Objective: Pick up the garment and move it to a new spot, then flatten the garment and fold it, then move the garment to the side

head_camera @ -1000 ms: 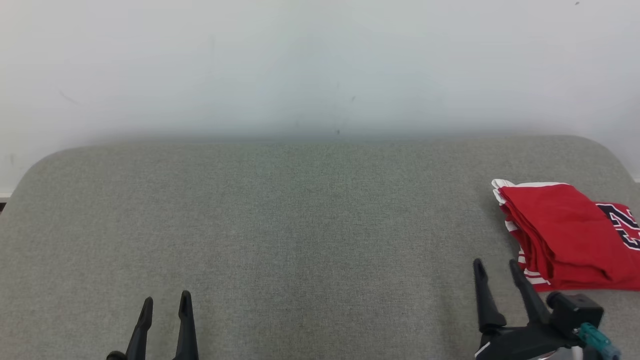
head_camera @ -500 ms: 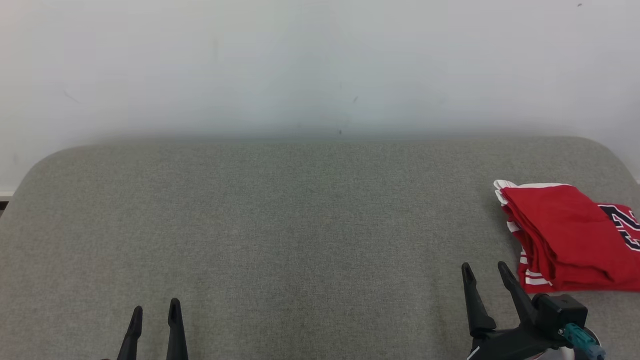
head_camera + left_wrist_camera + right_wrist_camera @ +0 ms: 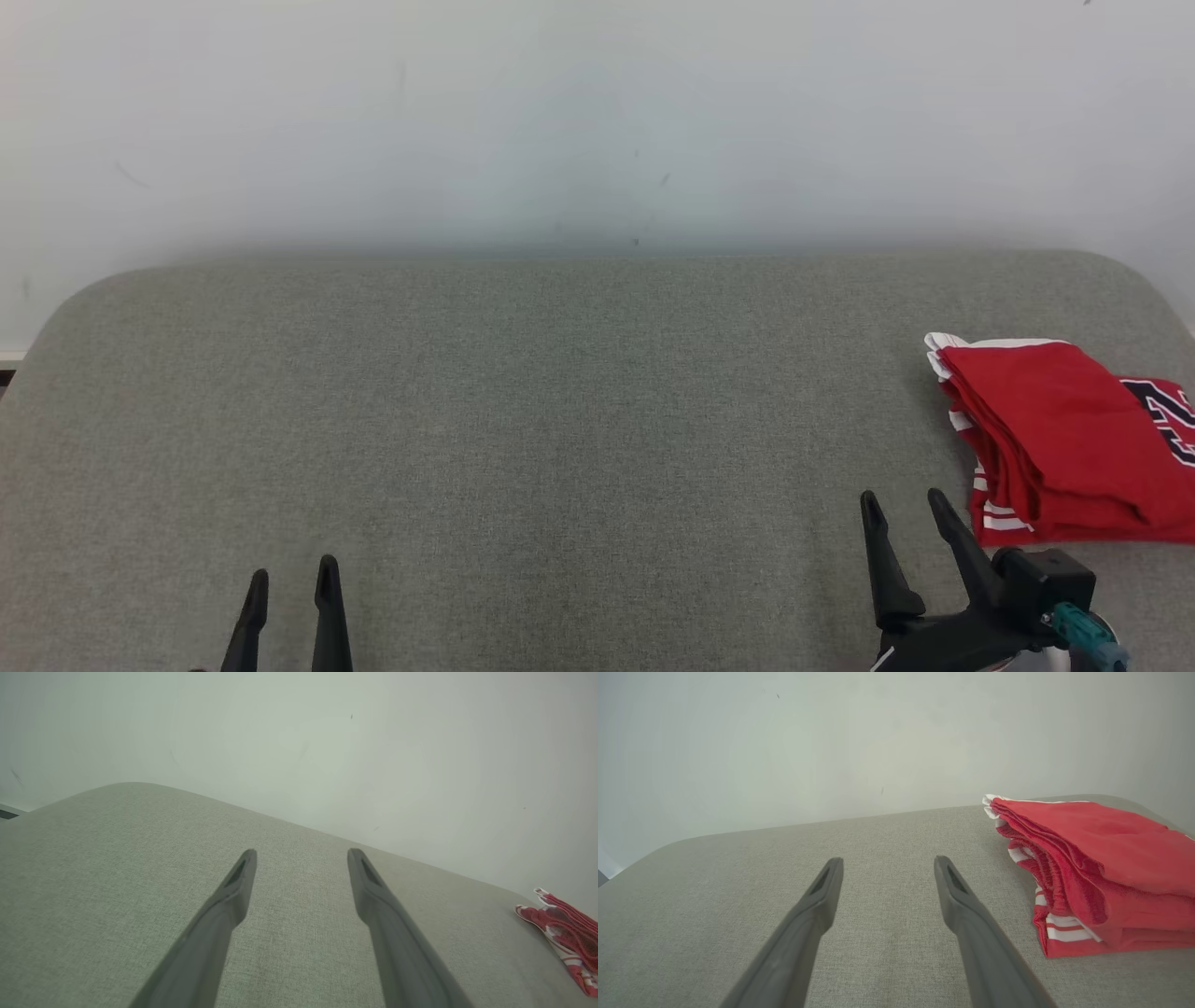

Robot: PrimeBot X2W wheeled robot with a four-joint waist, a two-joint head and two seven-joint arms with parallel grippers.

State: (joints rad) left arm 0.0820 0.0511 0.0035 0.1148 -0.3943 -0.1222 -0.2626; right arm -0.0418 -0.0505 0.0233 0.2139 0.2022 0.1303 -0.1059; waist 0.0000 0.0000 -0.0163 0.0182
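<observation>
Grey woven fabric covers a wide padded table (image 3: 560, 420) with rounded far corners, set against a plain pale wall (image 3: 560, 112). On the right side of the table, close to its right edge, lies the garment (image 3: 1055, 439). It is red cloth folded into a thick stack of layers, with white stripes along its near-left edge and white trim at its far-left corner. Dark lettering with a white outline shows on the part farthest right, cut off by the edge of the head view.

The right gripper (image 3: 904, 497) hovers at the near edge, just left of the garment's near-left corner and not touching it. Its two dark fingers (image 3: 885, 560) stand apart with nothing between them. A black block (image 3: 1044, 577) with a teal connector (image 3: 1083, 630) sits behind them.

The left gripper (image 3: 292, 569) is at the near left, well apart from the garment, likewise spread and empty over bare fabric.
</observation>
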